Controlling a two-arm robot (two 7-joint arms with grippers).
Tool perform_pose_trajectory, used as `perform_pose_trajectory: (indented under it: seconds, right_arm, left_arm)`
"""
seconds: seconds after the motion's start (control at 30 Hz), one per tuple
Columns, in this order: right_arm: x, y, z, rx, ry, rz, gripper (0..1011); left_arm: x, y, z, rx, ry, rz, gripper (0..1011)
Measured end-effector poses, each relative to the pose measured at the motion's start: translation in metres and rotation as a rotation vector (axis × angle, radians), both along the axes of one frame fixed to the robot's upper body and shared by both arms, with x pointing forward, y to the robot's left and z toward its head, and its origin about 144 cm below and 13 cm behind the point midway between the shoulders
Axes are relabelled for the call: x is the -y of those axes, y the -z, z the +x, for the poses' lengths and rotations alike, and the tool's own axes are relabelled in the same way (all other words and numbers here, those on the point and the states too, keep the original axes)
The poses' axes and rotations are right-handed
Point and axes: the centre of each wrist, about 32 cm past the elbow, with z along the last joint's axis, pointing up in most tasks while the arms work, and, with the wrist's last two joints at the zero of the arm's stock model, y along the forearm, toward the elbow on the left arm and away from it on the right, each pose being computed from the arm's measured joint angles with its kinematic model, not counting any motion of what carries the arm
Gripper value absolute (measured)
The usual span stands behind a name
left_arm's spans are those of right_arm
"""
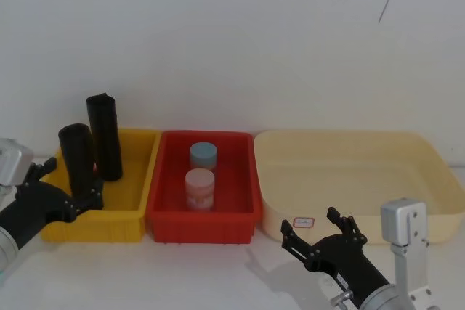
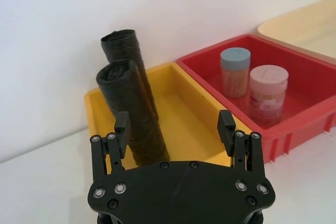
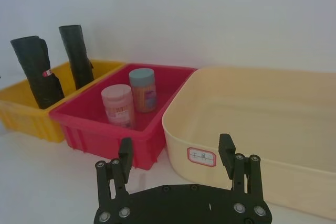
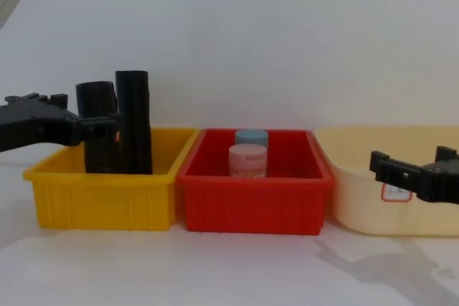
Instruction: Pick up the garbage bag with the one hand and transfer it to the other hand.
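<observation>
No step is completed: the garbage bag (image 1: 76, 152) is ungripped, with the left gripper (image 2: 174, 121) set at it, jaws apart. The right gripper (image 1: 310, 225) is held near right, jaws apart.

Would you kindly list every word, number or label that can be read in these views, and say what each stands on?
No text can be read as it stands.
Red-bordered white label on the cream tub: print too small to read.
Printed wraps on the pink-lidded jar and blue-lidded jar: blurred.
Red mark on the garbage bag: no legible characters.
</observation>
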Motion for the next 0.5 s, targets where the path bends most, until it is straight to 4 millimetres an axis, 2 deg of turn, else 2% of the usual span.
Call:
perform_pose_trajectory:
  seconds: [0.5]
  right_arm:
    - [-0.003,0.005,0.007,-0.023,-0.029,0.032,999]
  left_arm:
    - [-0.005,-0.001,0.021,-0.013,-0.059,0.002,1000]
